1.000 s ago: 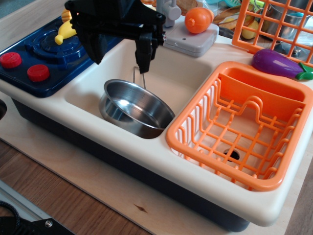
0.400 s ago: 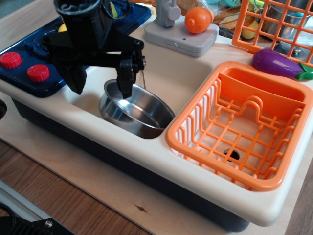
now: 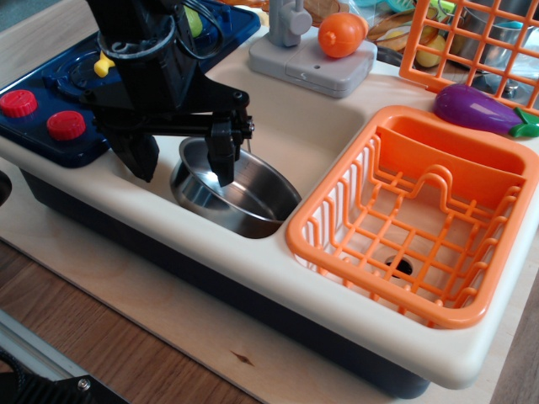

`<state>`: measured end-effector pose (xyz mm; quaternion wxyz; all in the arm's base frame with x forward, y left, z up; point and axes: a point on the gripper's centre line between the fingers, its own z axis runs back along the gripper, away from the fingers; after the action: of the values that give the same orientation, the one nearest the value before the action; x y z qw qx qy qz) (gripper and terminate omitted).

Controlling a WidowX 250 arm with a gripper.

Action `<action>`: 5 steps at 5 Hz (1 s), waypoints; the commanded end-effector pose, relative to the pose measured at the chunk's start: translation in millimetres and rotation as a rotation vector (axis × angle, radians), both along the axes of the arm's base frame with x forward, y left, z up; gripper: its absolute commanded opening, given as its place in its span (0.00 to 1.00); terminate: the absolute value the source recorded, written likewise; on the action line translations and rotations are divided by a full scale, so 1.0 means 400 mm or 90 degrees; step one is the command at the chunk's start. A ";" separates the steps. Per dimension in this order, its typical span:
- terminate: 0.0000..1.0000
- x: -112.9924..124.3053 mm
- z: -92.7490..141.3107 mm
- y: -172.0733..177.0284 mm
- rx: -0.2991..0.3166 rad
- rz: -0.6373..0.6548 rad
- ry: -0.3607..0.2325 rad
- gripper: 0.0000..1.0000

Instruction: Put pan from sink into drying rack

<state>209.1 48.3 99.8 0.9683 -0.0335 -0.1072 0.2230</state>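
The shiny steel pan (image 3: 244, 195) sits in the left part of the cream sink (image 3: 320, 126), its wire handle pointing back and partly hidden by my arm. My black gripper (image 3: 184, 170) is open and straddles the pan's left rim, with one finger (image 3: 224, 162) inside the pan and the other (image 3: 141, 158) outside over the sink's left edge. The orange drying rack (image 3: 413, 210) sits in the right part of the sink, with nothing in it.
A blue toy stove with red knobs (image 3: 42, 109) is at the left. A grey faucet base (image 3: 312, 63) with an orange toy fruit (image 3: 341, 34) is behind the sink. A purple eggplant (image 3: 476, 109) and a flat orange wire grid (image 3: 472, 42) are at the back right.
My gripper has moved from above the sink forward and left and come down, so its open fingers now straddle the pan's left rim. The pan has not moved.
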 end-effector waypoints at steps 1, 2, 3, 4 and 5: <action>0.00 0.014 -0.020 0.023 -0.007 0.008 -0.009 0.00; 0.00 0.014 -0.008 0.014 0.006 0.010 -0.004 0.00; 0.00 0.025 0.029 0.011 0.026 0.000 0.016 0.00; 0.00 0.037 0.091 0.004 0.048 -0.004 0.049 0.00; 0.00 0.037 0.139 -0.013 0.062 -0.006 0.060 0.00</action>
<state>215.0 30.6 150.7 0.9730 0.0325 -0.0336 0.2261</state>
